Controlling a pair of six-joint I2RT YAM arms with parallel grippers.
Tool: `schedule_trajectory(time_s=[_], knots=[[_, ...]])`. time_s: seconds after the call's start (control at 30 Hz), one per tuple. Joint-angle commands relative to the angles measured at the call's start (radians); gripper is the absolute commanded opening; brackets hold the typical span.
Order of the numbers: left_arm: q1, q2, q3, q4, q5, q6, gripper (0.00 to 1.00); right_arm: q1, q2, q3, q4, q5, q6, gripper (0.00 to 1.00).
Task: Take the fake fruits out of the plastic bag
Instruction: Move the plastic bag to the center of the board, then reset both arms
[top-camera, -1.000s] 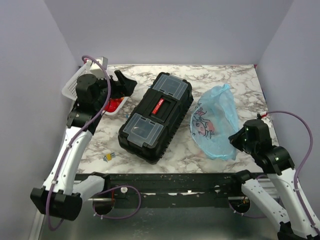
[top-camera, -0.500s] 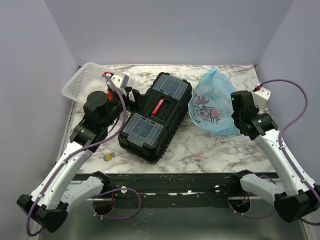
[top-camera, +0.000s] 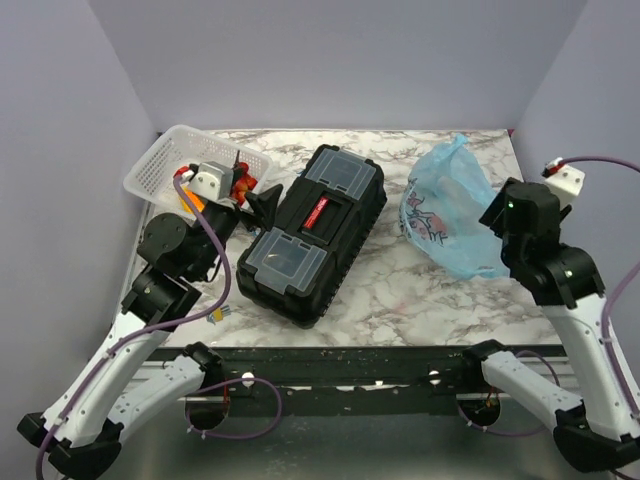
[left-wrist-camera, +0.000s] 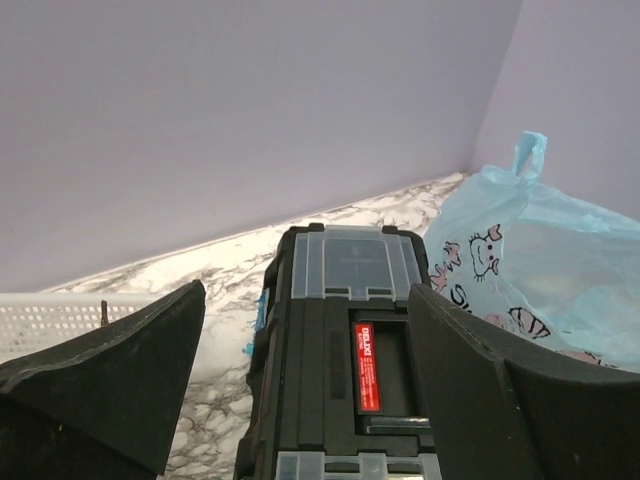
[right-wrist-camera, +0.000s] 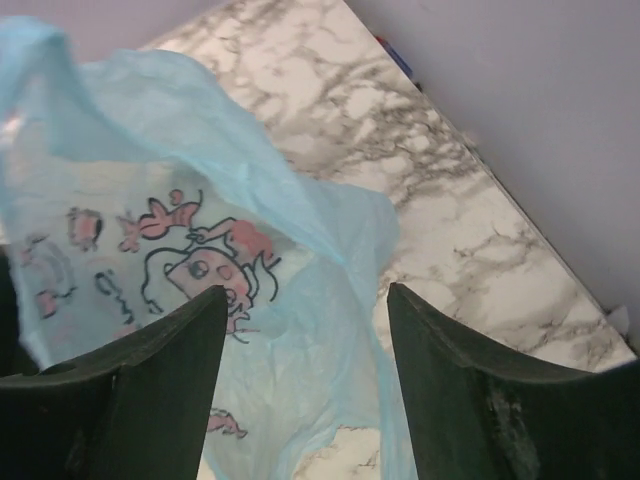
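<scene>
The light-blue plastic bag (top-camera: 452, 215) with its pink cartoon print lies slumped on the marble at the right. No fruit shows through the bag's film. My right gripper (top-camera: 494, 214) is at the bag's right side. In the right wrist view it (right-wrist-camera: 307, 290) stands open, with a fold of the bag (right-wrist-camera: 300, 260) lying under the gap. My left gripper (top-camera: 262, 203) is open beside the white basket; in its wrist view it (left-wrist-camera: 306, 290) looks over the toolbox at the bag (left-wrist-camera: 540, 270). Something red (top-camera: 240, 183) and something orange (top-camera: 194, 203) show in the basket, mostly hidden by the left wrist.
A black toolbox (top-camera: 312, 232) with clear lid compartments lies diagonally mid-table, between the two arms. The white mesh basket (top-camera: 165, 160) stands at the back left corner. A tiny yellow-blue item (top-camera: 217, 313) lies near the front edge. Purple walls close in the back and both sides.
My right gripper was shut on the bag and has opened; the arm drew back to the right and the bag settled further right. My left arm rose a little and turned.
</scene>
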Motion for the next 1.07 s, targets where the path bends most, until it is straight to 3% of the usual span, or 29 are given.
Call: schedule_trajectory(time_s=[0.0, 0.07, 0.13, 0.17, 0.23, 0.33, 0.57, 1.03], knots=[[-0.003, -0.065, 0.06, 0.007, 0.006, -0.029, 0.81, -0.005, -0.071, 0.122, -0.054, -0.184, -0.117, 0.74], [-0.003, -0.1, 0.092, 0.003, 0.021, -0.049, 0.82, -0.006, -0.11, 0.174, -0.067, -0.225, -0.142, 0.82], [-0.003, -0.137, 0.116, 0.005, 0.03, -0.055, 0.83, -0.005, -0.158, 0.222, -0.061, -0.271, -0.174, 0.83], [-0.003, -0.159, 0.126, 0.005, 0.026, -0.058, 0.85, -0.005, -0.184, 0.242, -0.053, -0.288, -0.187, 0.84], [-0.003, -0.206, 0.134, 0.016, 0.008, -0.061, 0.9, -0.006, -0.234, 0.282, -0.028, -0.301, -0.205, 0.96], [-0.003, -0.289, 0.124, 0.047, -0.032, -0.054, 0.99, -0.006, -0.287, 0.353, -0.002, -0.281, -0.226, 0.99], [-0.003, -0.414, 0.123, 0.09, -0.08, 0.003, 0.99, -0.006, -0.37, 0.408, 0.036, -0.227, -0.254, 1.0], [-0.003, -0.466, 0.153, 0.011, -0.152, 0.047, 0.99, -0.006, -0.445, 0.34, -0.004, -0.197, -0.151, 1.0]])
